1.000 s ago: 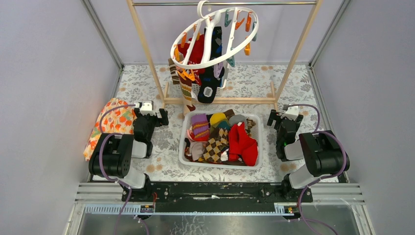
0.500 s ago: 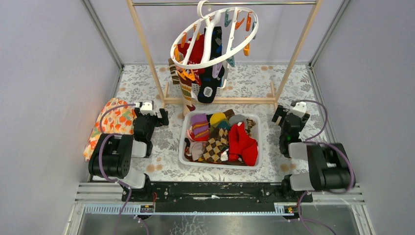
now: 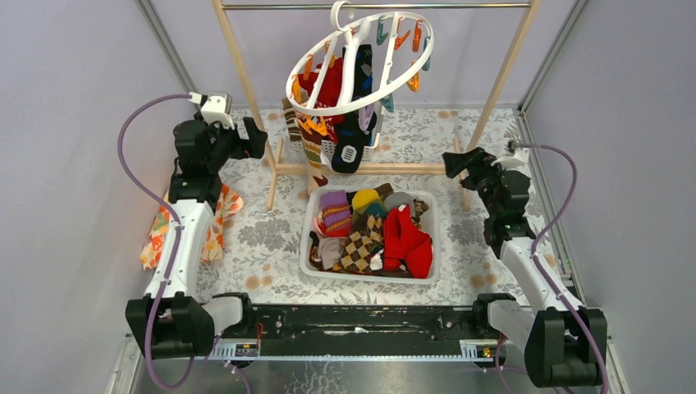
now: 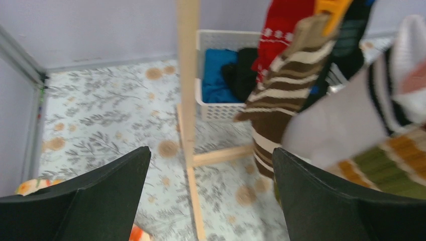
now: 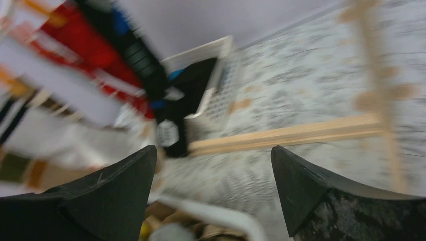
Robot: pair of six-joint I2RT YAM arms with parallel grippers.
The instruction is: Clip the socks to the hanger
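Observation:
The white oval hanger (image 3: 408,67) with orange and teal clips hangs tilted from the metal rod. Several socks hang clipped under it: red (image 3: 330,82), black (image 3: 351,139), brown striped (image 4: 281,90). More socks lie heaped in a white basket (image 3: 371,277), with a red one (image 3: 408,240) on top. My left gripper (image 3: 256,138) is open and empty, raised left of the rack's left post (image 4: 187,80). My right gripper (image 3: 454,162) is open and empty, raised right of the basket near the rack's right foot.
The wooden rack's base bar (image 3: 386,168) crosses behind the basket. A second white basket (image 4: 221,75) with blue and black cloth stands behind the hanging socks. An orange-flowered cloth (image 3: 185,205) lies at the left under my left arm. Grey walls close in on both sides.
Both arms have unfolded from their rest poses and risen. The left gripper moved up and back toward the rack's left post. The right gripper moved up toward the rack's right foot.

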